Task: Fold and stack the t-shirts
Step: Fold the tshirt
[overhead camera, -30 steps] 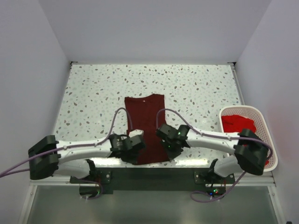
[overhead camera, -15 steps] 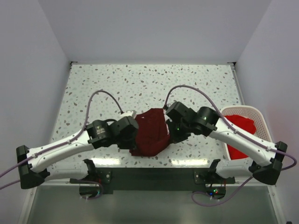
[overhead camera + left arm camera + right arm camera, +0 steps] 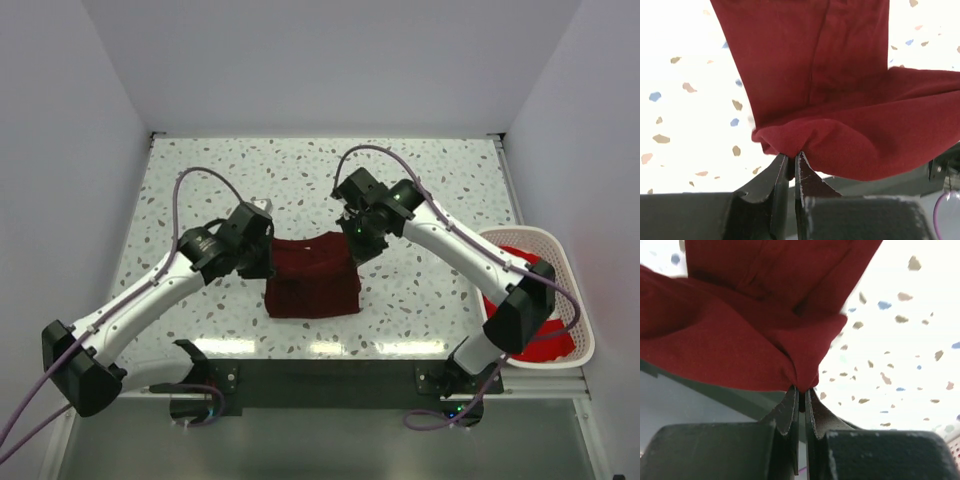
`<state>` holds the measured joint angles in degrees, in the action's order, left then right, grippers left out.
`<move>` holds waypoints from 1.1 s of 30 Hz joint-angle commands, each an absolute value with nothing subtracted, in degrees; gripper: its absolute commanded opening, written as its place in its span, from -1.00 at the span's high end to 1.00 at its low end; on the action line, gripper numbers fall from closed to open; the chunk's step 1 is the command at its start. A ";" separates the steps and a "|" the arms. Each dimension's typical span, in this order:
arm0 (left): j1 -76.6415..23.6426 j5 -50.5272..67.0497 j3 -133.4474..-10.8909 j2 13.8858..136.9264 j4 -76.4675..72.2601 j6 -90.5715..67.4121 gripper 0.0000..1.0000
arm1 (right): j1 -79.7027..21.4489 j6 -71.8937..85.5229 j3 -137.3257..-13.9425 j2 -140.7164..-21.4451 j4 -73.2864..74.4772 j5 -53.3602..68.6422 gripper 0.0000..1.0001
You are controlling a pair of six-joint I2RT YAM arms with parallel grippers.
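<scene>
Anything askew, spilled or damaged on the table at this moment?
Nothing stands out. The maroon t-shirt lies partly folded on the table, with the left gripper and the right gripper each shut on a bunched bit of it. The red shirts lie inside the basket.

Plain pale grey walls box in a white speckled terrazzo-look table, brightly and evenly lit, with a dark metal rail along its near edge.

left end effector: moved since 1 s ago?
Yes. The left end effector went away from the table near edge, toward the far wall, pulling the maroon t-shirt hem over with it.
</scene>
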<state>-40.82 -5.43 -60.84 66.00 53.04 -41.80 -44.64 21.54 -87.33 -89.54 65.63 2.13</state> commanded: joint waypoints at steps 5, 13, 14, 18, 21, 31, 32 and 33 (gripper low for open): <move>-31.65 -0.35 -60.73 73.10 39.91 -33.23 1.00 | -37.01 15.38 -95.09 -97.72 60.13 6.50 1.00; -23.56 2.29 -63.28 88.48 29.55 -31.20 1.00 | -30.85 14.42 -96.33 -109.49 51.25 9.40 1.00; -23.21 1.85 -63.46 89.55 28.66 -31.20 1.00 | -30.50 14.33 -96.76 -110.56 49.67 9.40 1.00; -22.41 0.53 -64.42 94.12 25.76 -31.46 1.00 | -29.53 14.24 -97.03 -115.22 45.62 9.75 1.00; -22.32 0.18 -65.13 95.71 24.44 -31.73 0.97 | -29.09 14.94 -96.68 -116.54 42.81 9.67 0.93; -22.59 -0.27 -56.54 80.02 13.92 -31.73 -0.41 | -29.09 19.15 -84.13 -98.81 31.92 1.92 0.07; -22.67 1.30 -54.25 77.98 12.06 -32.25 -0.41 | -29.00 19.68 -81.94 -97.14 27.55 5.24 0.03; -22.59 2.10 -49.53 76.22 9.95 -32.78 -0.40 | -29.00 20.21 -77.56 -95.64 24.99 7.71 0.02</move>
<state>-22.85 0.01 -56.47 83.77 19.57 -32.10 -29.30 17.82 -83.48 -102.89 35.99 4.51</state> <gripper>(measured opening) 0.702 0.479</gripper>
